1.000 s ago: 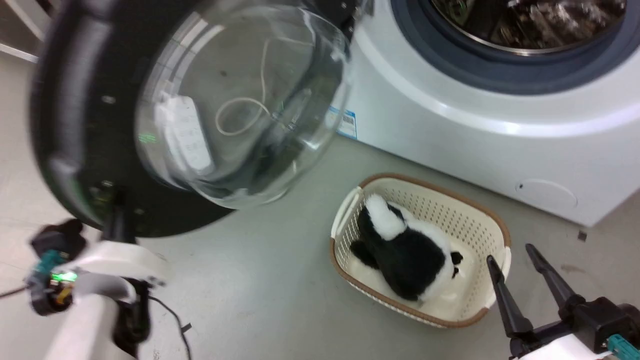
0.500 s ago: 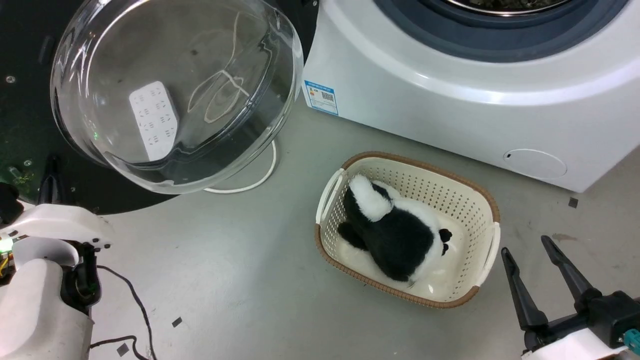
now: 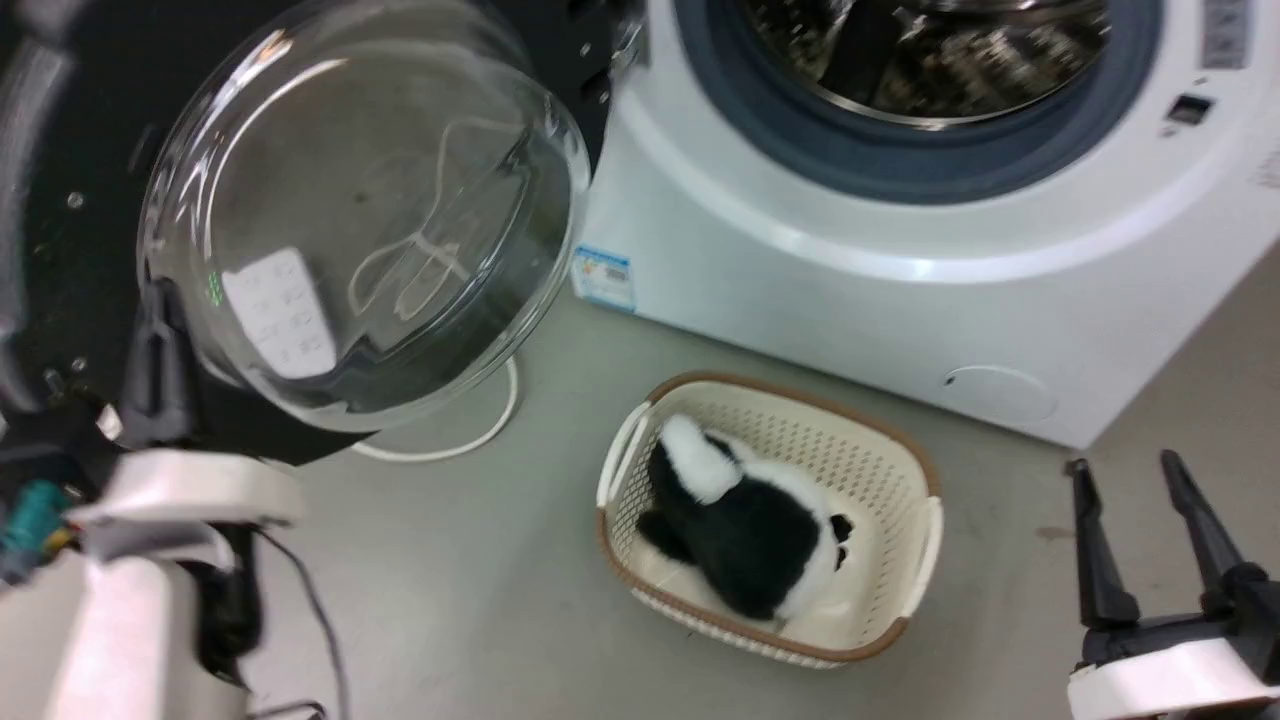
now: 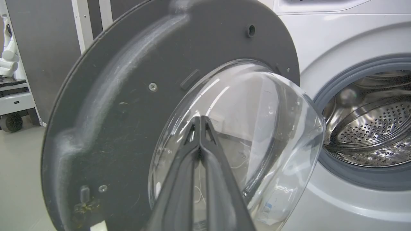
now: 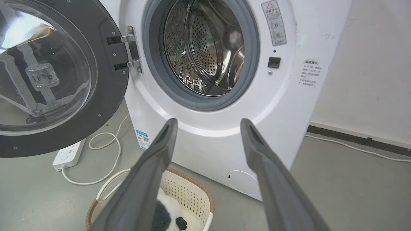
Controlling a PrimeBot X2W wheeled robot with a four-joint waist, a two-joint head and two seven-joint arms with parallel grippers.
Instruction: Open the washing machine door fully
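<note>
Two claws: the left claw (image 4: 199,119) has its two long dark fingers pressed together with nothing between them; the right claw (image 3: 1124,463) has its fingers spread wide and grips nothing.
Door: the large round glossy black washing machine door with a bulging clear glass bowl (image 5: 110,93) stands swung away from the opening on a metal hinge (image 5: 131,48). It is straight ahead of the left claw and well to the left of the right claw.
Left claw and door: in the left wrist view the closed tips point at the glass bowl. In the head view the fingers lie over the door's black face just beside the bowl's edge; whether they touch it I cannot tell.
Machine: the white front-loading washing machine (image 5: 205,150) stands ahead of the right claw, its perforated steel drum (image 5: 205,48) uncovered inside a grey rubber ring (image 5: 154,64).
Basket: a cream perforated plastic basket with a brown rim (image 3: 905,500) sits on the grey floor (image 3: 480,580) between the two claws, nearer the right one; in the right wrist view it shows under that claw's left finger.
Toy: a black and white plush toy (image 3: 750,540) lies inside the basket.
Power strip: a white power strip (image 5: 69,155) with a looped white cable (image 5: 119,155) lies on the floor beneath the door, to the left of the right claw.
</note>
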